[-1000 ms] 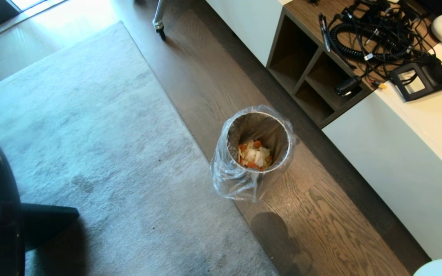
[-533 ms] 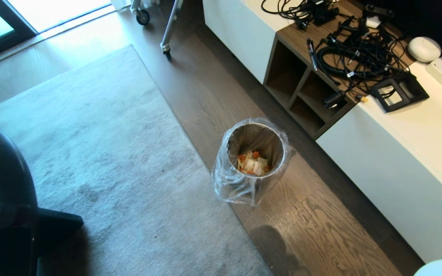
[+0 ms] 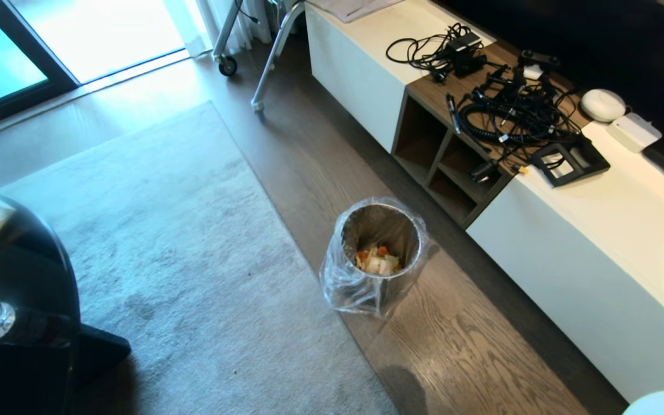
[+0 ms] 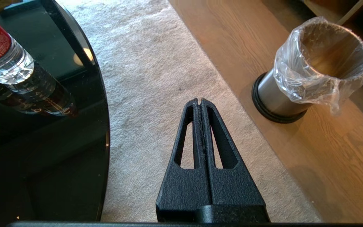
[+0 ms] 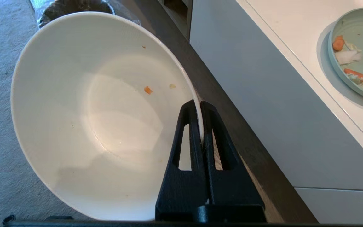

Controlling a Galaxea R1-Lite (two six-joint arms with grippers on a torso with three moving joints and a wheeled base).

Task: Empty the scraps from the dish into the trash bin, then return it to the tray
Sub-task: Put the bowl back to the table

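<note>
Bright daylight from window, sharp.

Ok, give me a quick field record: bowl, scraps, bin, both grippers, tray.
dish: nearly empty, a couple of crumbs left
right gripper: shut on the dish's rim
scraps: at the bottom of the trash bin
trash bin position: on the wood floor, beside the rug
left gripper: shut, empty, over the rug
tray: on the white cabinet

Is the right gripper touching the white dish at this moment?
Touching. In the right wrist view the right gripper is closed on the rim of the dish, with one finger on each side of the rim.
</note>
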